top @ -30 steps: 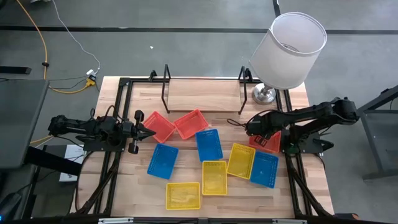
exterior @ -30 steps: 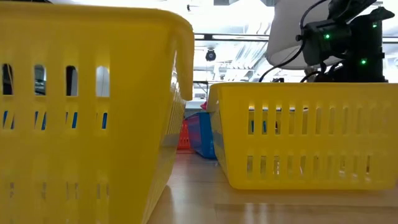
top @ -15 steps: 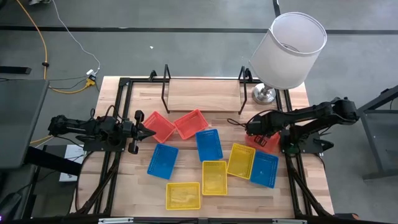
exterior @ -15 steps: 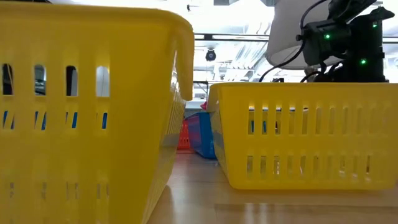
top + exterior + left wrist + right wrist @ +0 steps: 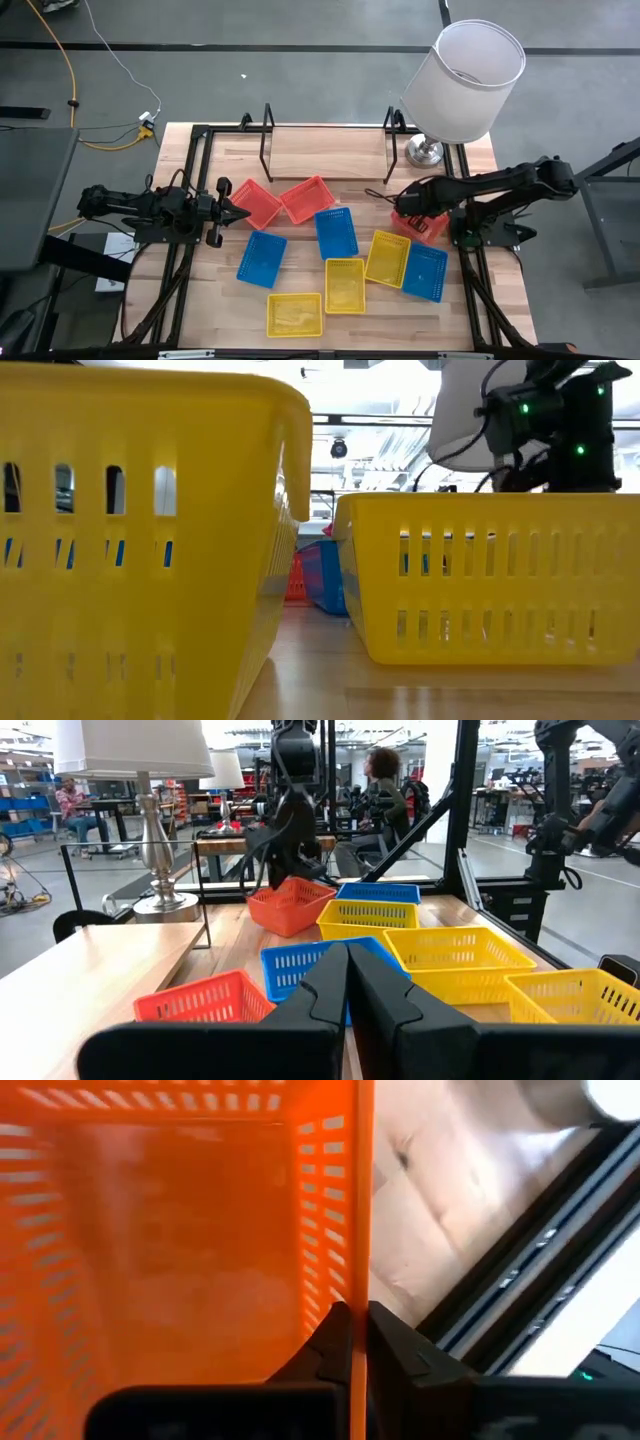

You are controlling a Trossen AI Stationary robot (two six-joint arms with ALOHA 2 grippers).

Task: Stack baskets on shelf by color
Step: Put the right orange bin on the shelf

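Nine small mesh baskets lie on the tabletop. Two red baskets [image 5: 255, 203] [image 5: 307, 198] sit on their bases near the middle, just in front of the light-wood shelf [image 5: 325, 152]. Blue ones [image 5: 336, 232] [image 5: 262, 257] [image 5: 425, 272] and yellow ones [image 5: 345, 285] [image 5: 295, 314] [image 5: 388, 258] are spread nearer the front. My right gripper [image 5: 402, 208] is shut on the third red basket [image 5: 425, 228] at the right. My left gripper [image 5: 243, 212] is shut beside the leftmost red basket and holds nothing. My right gripper pinches a side wall of the red basket at its rim [image 5: 356, 1260], with one finger [image 5: 330, 1342] inside the basket and the other outside. It comes from above, slanting in from the table's right. I cannot tell whether the basket is clear of the table.
A table lamp with a white shade [image 5: 465, 78] stands on its metal base [image 5: 425, 152] at the far right corner, beside the shelf's end loop [image 5: 392, 128]. The black table frame [image 5: 190, 180] runs along both sides. People show in the room beyond.
My right gripper has shut on the red basket's wall. The basket has shifted slightly toward the table's left with it.
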